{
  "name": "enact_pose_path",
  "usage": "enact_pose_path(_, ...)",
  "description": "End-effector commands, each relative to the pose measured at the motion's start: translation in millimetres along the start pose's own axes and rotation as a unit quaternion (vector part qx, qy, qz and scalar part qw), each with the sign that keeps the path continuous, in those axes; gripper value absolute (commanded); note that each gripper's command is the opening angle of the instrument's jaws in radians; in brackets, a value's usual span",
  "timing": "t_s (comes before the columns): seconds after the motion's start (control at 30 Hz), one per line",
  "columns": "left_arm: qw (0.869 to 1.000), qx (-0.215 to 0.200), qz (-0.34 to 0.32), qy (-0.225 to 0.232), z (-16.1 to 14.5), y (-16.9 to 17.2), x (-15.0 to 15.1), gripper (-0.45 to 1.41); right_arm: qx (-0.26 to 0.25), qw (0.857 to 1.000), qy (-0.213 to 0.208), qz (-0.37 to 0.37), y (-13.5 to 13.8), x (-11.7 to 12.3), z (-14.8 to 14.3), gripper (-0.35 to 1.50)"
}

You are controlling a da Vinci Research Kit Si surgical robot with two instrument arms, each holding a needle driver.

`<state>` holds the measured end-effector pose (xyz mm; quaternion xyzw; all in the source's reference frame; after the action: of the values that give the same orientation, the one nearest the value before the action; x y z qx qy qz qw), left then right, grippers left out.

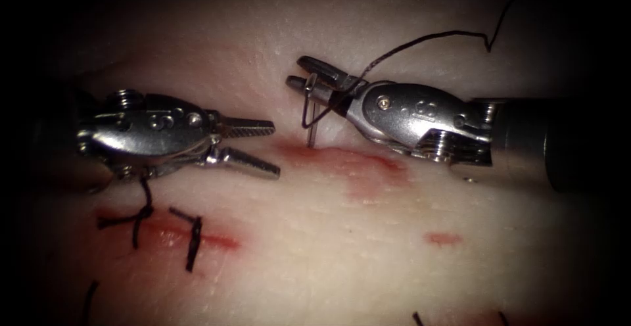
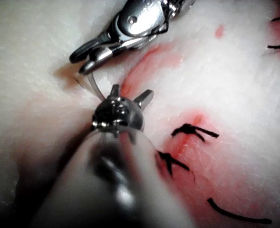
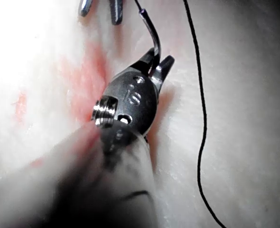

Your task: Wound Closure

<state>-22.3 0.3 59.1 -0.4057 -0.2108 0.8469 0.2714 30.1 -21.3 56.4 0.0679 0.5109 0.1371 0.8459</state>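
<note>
Nearest the endoscope, dark stitches [image 1: 141, 219] cross the cut [image 1: 197, 239] in the tissue [image 1: 342, 273], with red fluid [image 1: 368, 171] smeared further up. Above these, the left tool [image 1: 273, 147] lies left of the needle, jaws apart and empty. Beyond, the right tool [image 1: 303, 74] comes in from the right, jaws clamped on the needle [image 1: 311, 119] near its rear end; the tip touches the tissue beside the fluid. The thread [image 1: 427, 38] trails up and away behind it.

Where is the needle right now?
In the endoscope view the needle hangs from the right tool, held near its thread end, with its tip at the tissue beside the red fluid, right of the open left tool.
</note>
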Motion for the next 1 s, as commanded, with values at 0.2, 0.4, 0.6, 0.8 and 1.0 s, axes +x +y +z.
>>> enact_pose_path(0.2, 1.0, 0.001, 0.0, 0.0, 0.9, 0.0, -0.1, 0.36, -0.006, 1.0, 0.0, 0.001, 0.3, 0.5, 0.6, -0.35)
enact_pose_path(0.4, 1.0, 0.001, 0.0, 0.0, 0.9, 0.0, -0.2, 0.36, 0.009, 1.0, -0.015, 0.0, -0.6, -0.3, 0.9, -0.35)
enact_pose_path(0.6, 1.0, 0.0, 0.0, 0.0, 0.9, -0.1, -0.2, 0.36, 0.013, 1.0, -0.017, -0.002, -0.8, -0.5, 0.9, -0.35)
enact_pose_path(0.8, 1.0, 0.001, 0.0, 0.0, 0.9, -0.1, -0.2, 0.34, 0.005, 1.0, -0.006, 0.004, -0.3, -0.1, 0.8, -0.35)
enact_pose_path(1.0, 1.0, 0.008, -0.001, 0.001, 1.7, 0.2, -0.2, 0.34, -0.001, 1.0, 0.007, 0.014, 0.2, 1.1, 0.5, -0.35)
